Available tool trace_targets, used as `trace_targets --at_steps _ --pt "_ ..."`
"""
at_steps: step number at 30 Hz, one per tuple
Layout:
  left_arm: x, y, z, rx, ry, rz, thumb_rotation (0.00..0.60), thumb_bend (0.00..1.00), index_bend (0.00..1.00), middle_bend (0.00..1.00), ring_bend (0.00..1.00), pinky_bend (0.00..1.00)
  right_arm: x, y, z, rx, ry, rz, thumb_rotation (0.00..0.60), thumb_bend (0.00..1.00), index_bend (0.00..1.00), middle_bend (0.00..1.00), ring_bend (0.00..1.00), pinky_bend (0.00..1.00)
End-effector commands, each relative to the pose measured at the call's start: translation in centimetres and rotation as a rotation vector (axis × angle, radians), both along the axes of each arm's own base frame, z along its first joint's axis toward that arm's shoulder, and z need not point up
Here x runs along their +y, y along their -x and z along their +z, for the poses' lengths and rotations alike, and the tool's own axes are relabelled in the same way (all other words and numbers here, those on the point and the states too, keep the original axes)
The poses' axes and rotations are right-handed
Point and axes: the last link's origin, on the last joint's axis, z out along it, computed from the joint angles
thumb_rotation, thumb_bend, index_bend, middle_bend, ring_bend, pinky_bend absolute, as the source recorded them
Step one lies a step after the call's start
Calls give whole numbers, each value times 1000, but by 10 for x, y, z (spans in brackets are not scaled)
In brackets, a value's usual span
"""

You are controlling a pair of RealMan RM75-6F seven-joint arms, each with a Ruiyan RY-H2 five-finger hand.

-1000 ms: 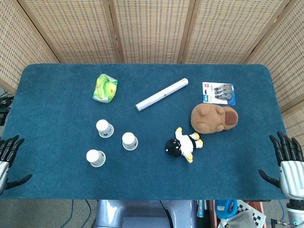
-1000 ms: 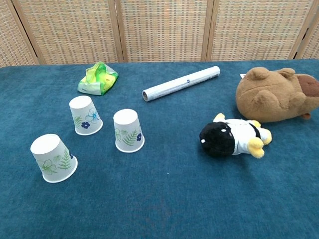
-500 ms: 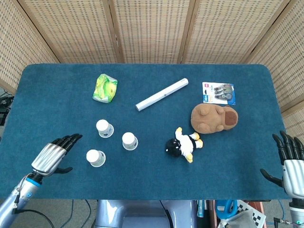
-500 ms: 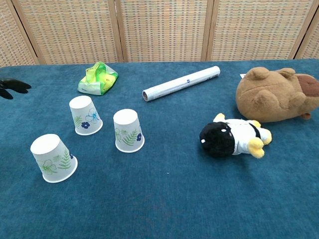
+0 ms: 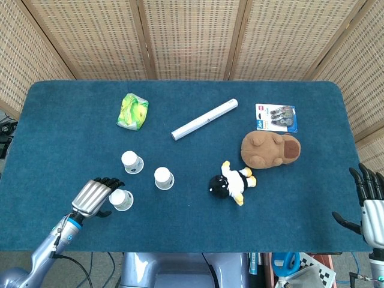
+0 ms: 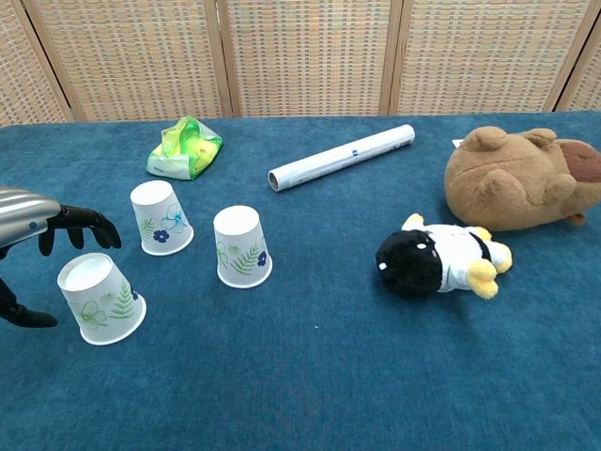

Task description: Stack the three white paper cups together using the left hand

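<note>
Three white paper cups with flower prints stand upside down on the blue table. The nearest cup (image 5: 122,200) (image 6: 100,298) is front left, a second cup (image 5: 132,162) (image 6: 161,218) stands behind it, and a third cup (image 5: 163,178) (image 6: 242,246) is to their right. My left hand (image 5: 94,197) (image 6: 38,235) hovers just left of the nearest cup, fingers spread and curved around it without a plain grip. My right hand (image 5: 369,204) stays open at the table's front right edge, far from the cups.
A green crumpled packet (image 5: 132,111) and a white roll (image 5: 204,119) lie at the back. A black-and-white plush toy (image 5: 231,182), a brown plush bear (image 5: 271,148) and a blister pack (image 5: 276,117) lie to the right. Wicker screens (image 5: 192,36) close the far side.
My left hand has come in from the table's left edge up to the nearest cup. The right hand has shifted slightly. The cups have not moved.
</note>
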Motion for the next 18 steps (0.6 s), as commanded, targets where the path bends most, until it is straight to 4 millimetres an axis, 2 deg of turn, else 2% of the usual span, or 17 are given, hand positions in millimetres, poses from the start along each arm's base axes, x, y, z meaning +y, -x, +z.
trace_targets --at_steps 1,4,9,14,18 --pt "1 -1 -4 8 -10 1 600 156 289 318 340 431 0 0 1 -3 3 0 600 0 0 0 0 0" --pt "4 -4 -5 -4 -31 2 600 227 324 352 374 465 0 1 3 -9 8 -2 600 0 0 0 0 0" --pt "4 -5 -4 3 -40 9 600 279 362 387 405 504 -3 4 2 -11 2 -13 600 0 0 0 0 0" --pt "5 -6 -4 0 -41 20 600 317 371 395 412 568 -3 4 2 -10 1 -16 600 0 0 0 0 0" --pt "4 -10 1 -26 -58 8 600 321 385 409 421 572 -1 4 2 -10 4 -17 600 0 0 0 0 0"
